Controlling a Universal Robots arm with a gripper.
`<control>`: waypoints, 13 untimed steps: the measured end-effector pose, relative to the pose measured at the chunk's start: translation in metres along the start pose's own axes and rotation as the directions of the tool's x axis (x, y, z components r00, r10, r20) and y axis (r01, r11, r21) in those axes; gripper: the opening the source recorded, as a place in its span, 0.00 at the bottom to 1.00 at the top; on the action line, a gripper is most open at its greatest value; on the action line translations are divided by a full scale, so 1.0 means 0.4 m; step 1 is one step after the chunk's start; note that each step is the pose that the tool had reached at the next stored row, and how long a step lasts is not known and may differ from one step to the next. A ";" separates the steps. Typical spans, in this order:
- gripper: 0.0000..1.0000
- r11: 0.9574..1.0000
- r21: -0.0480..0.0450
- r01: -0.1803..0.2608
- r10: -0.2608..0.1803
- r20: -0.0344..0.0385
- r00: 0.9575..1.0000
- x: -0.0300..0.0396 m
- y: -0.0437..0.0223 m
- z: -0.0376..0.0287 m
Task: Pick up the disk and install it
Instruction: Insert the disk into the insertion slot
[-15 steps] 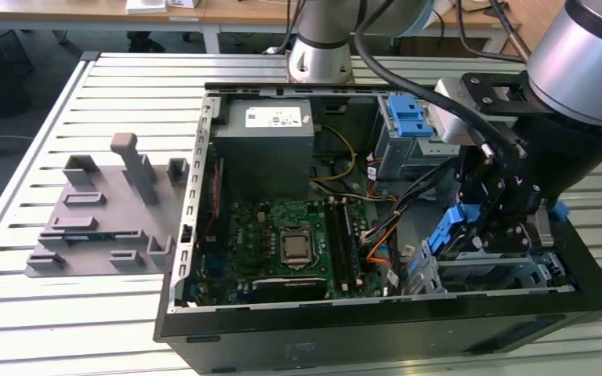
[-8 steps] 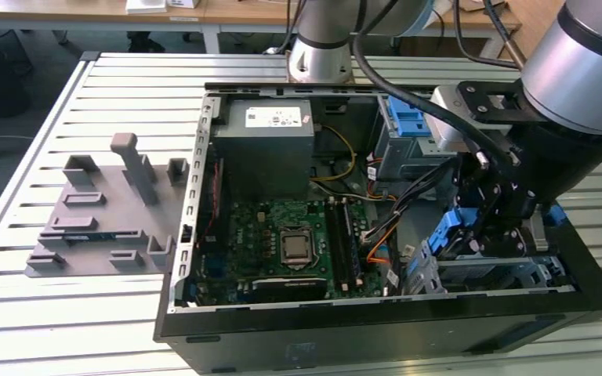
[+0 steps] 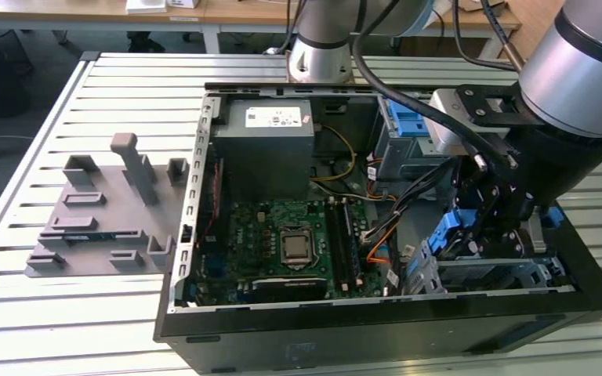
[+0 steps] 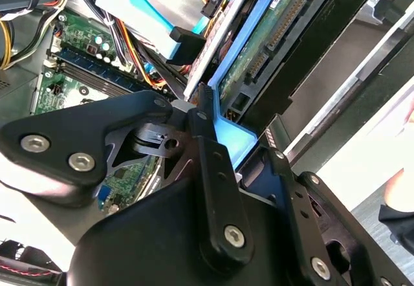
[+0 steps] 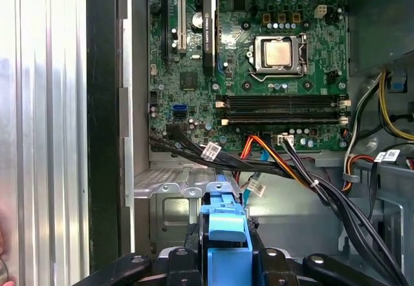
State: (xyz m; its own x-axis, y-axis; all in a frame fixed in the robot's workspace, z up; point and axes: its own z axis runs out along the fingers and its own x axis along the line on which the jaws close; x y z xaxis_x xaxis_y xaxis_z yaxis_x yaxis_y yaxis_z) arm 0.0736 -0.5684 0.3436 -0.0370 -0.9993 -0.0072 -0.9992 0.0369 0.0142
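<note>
Between the black gripper [image 5: 225, 260] fingers sits the disk [image 5: 226, 244] with bright blue rails. Beyond the gripper lies the green motherboard [image 5: 259, 59], crossed by black, orange and red cables [image 5: 272, 160]. Beside the black computer case [image 3: 385, 329] stands a grey stand [image 3: 103, 211] on a silver slatted table [image 3: 29, 313].

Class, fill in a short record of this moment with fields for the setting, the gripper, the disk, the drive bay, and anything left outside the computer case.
setting: open computer case lying on a slatted metal table
gripper: gripper shut on the blue rail of the disk, about level with the top rim of the case
disk: held edge-on, circuit side visible in the second wrist view, above the drive bay
drive bay: metal cage at the case corner on the exterior view's right
outside the case: grey plastic stand on the table, at the exterior view's left
</note>
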 end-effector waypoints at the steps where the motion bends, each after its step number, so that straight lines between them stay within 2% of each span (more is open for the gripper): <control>1: 0.36 1.000 0.000 0.000 0.000 0.000 1.000 0.000 0.000 0.000; 5: 0.38 1.000 0.000 0.000 0.000 0.000 1.000 0.000 0.000 0.000; 6: 0.44 1.000 0.000 0.000 0.000 0.000 1.000 0.000 0.000 0.000; 13: 0.42 1.000 0.000 0.000 0.000 0.000 1.000 0.000 0.000 0.010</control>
State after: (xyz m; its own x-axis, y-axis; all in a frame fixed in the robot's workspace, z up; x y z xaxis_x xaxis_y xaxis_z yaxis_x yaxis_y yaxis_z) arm 0.0736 -0.5684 0.3398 -0.0370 -0.9993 -0.0073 -0.9992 0.0369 0.0142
